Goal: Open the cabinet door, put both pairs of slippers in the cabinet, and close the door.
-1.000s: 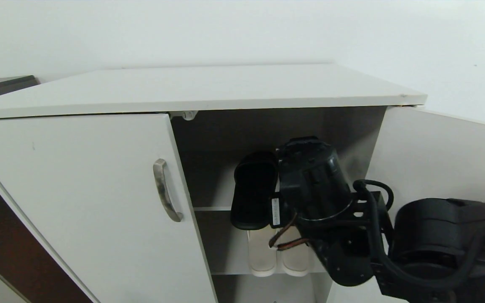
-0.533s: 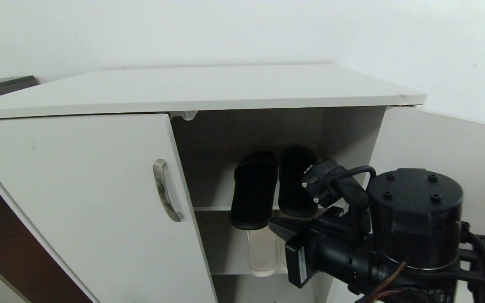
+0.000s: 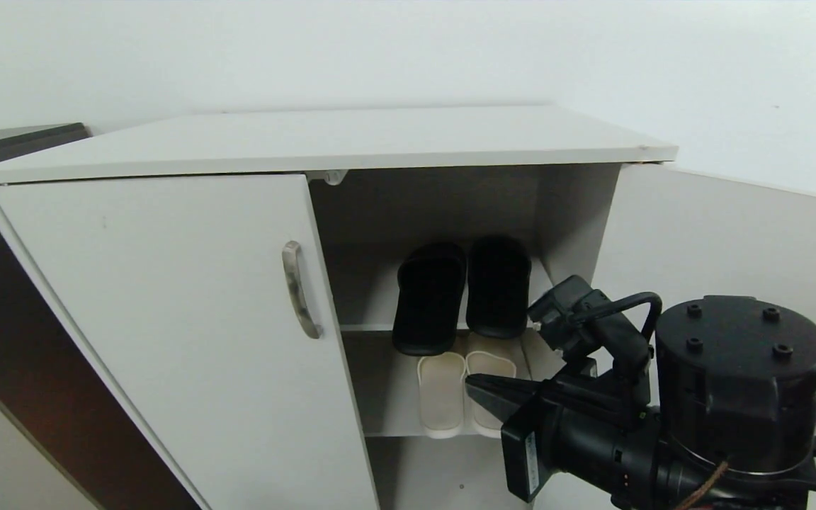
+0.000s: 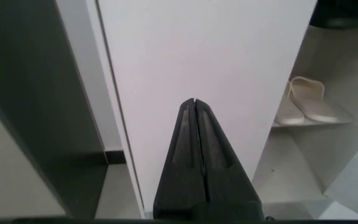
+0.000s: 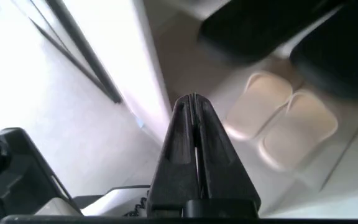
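The right gripper (image 3: 472, 383), jaws pressed together and empty, has drawn back out of the cabinet (image 3: 323, 138). The black slippers (image 3: 428, 297) sit at the upper shelf's front edge and the white slippers (image 3: 442, 394) on the shelf below. The left gripper (image 4: 194, 104) is likewise closed and empty.

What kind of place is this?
Probably a hallway or entry corner indoors: a white shoe cabinet stands against a plain wall, with black slippers on one shelf and white slippers on the shelf below.

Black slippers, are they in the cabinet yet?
In. The black slippers sit side by side on the upper shelf of the cabinet, above the white pair.
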